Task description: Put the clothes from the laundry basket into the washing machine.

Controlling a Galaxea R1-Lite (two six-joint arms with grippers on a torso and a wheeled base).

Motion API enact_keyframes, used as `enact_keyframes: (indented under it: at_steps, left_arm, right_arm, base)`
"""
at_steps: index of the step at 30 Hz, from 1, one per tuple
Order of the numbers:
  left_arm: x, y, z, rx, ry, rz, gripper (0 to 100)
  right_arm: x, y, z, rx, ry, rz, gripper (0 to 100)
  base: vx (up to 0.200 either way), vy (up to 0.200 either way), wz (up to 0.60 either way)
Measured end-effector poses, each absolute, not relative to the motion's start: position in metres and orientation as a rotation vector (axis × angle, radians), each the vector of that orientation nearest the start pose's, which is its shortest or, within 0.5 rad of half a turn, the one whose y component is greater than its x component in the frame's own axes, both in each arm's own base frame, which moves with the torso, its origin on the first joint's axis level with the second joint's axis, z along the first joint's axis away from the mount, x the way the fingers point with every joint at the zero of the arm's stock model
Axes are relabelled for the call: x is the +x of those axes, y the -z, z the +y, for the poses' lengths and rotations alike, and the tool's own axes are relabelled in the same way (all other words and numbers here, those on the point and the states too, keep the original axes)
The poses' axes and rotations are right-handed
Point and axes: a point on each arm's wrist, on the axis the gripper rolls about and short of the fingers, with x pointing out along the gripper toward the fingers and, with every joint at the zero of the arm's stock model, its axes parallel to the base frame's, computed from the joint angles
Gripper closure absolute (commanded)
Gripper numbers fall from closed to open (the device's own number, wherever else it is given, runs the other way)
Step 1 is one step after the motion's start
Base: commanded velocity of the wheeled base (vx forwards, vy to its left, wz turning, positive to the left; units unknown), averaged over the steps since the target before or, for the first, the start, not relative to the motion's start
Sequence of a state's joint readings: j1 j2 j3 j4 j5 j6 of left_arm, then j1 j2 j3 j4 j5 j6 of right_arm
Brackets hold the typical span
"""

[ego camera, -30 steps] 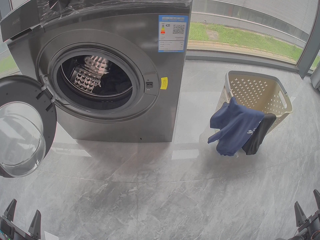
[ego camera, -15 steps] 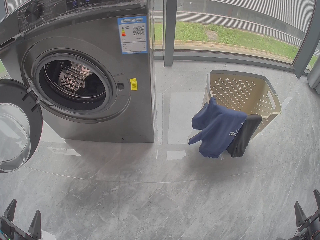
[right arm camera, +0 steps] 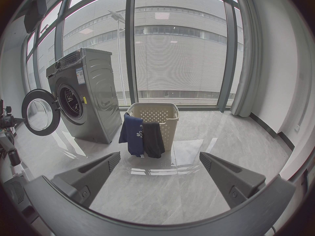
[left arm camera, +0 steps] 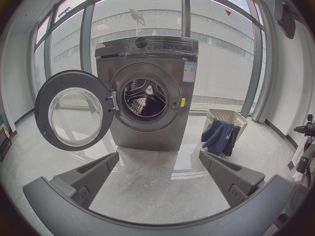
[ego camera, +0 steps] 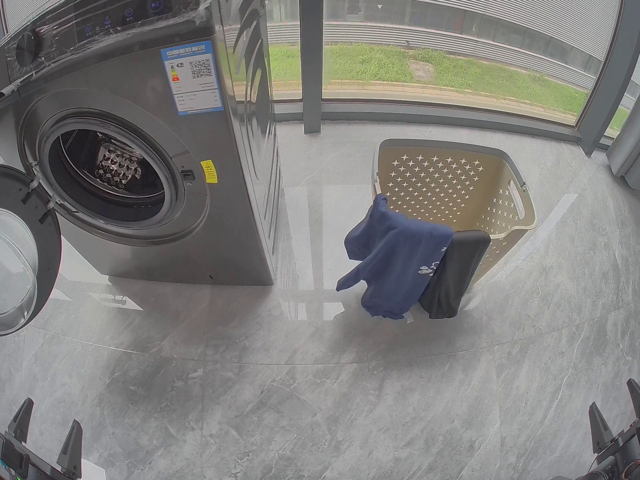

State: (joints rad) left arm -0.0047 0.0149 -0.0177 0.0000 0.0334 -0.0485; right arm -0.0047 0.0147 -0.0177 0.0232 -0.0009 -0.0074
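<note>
Washer door (ego camera: 20, 255) open; clothes (ego camera: 400, 261) (blue, black) over basket (ego camera: 440, 181) rim; window (ego camera: 433, 48) behind.

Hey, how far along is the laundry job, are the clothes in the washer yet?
Done: the door of the washing machine stands open. In hand: nothing; the left gripper and right gripper are both open and empty, short of the laundry basket. Left: the blue garment and black garment hang over its near rim, and both must go into the machine.
</note>
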Motion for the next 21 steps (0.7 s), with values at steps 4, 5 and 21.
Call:
enact_keyframes:
  at_steps: [4,5,21]
  left_arm:
    - [-0.023,-0.0807,0.0008,-0.049,-0.028,-0.003,0]
    - [-0.023,-0.0807,0.0008,-0.049,-0.028,-0.003,0]
    - [-0.0229,-0.0807,0.0008,-0.052,-0.023,-0.003,0]
  right_arm:
    - [-0.023,-0.0784,0.0001,-0.007,0.006,0.02,0]
    - [-0.023,-0.0783,0.0001,-0.007,0.005,0.02,0]
    - [-0.023,-0.0783,0.0001,-0.007,0.005,0.02,0]
  base:
    - [0.0,0.0,0.0]
    - [0.0,0.0,0.0]
    - [0.113,0.0,0.0]
